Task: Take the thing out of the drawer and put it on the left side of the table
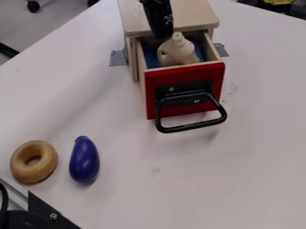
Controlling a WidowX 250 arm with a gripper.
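While the cream bottle sits neck-up in the open drawer near twelve o'clock, the black pincer hangs close by at the bottle's eleven o'clock; whether it's open or closed, I can't tell. I'd call this the grasping step. Next comes a firm hold, a lift clear of the drawer, then a swing toward nine o'clock.

A bottle is sitting in the drawer; front left, a ring is lying left of an eggplant.
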